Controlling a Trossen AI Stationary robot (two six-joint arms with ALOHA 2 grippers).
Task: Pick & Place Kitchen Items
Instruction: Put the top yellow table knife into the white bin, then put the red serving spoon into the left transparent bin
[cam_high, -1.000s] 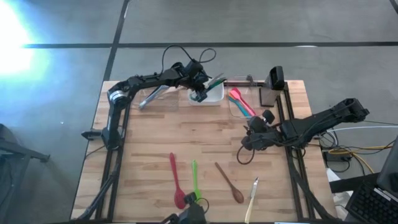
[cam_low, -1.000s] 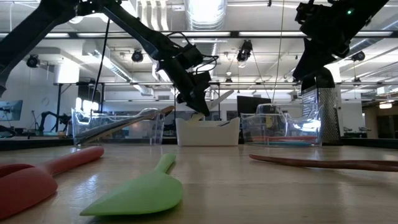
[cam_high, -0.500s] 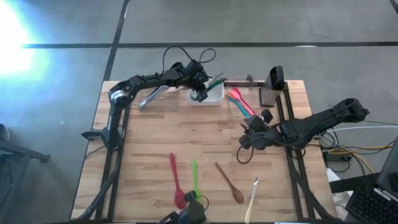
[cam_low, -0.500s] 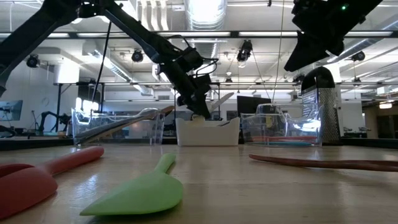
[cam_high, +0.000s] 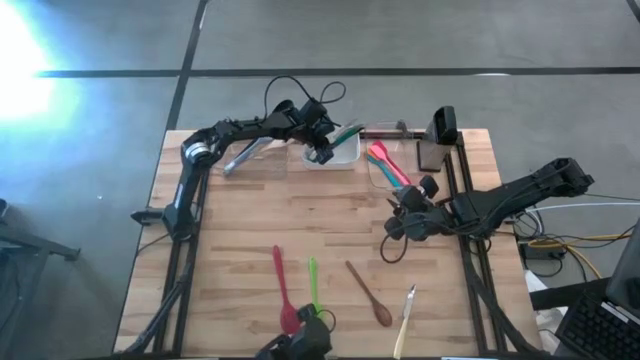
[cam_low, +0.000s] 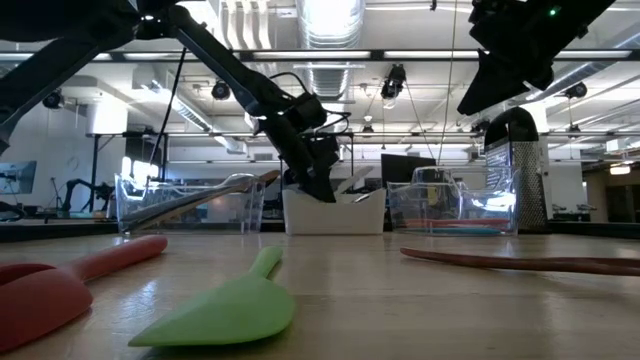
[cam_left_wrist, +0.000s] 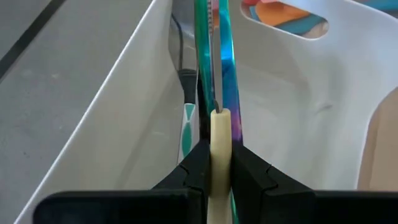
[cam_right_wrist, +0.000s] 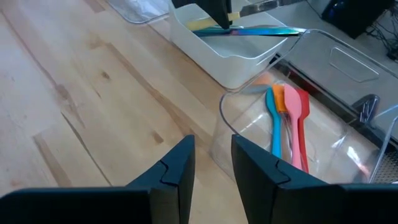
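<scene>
your left gripper (cam_left_wrist: 217, 163) clamps a cream-handled knife (cam_left_wrist: 219, 93) over the white tub (cam_high: 335, 152) at 12 o'clock; lower, then release. your right gripper (cam_right_wrist: 211, 163), narrowly parted, waits at 3 o'clock.

Wooden table (cam_high: 240, 225) with tubs (cam_high: 335, 152), red spoon (cam_high: 283, 292), green spatula (cam_high: 313, 287), wooden spoon (cam_high: 369, 294).

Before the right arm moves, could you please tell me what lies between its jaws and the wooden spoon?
In the high view, only bare tabletop lies between the right gripper and the wooden spoon; the arm's black cable loops just beside that stretch.
</scene>
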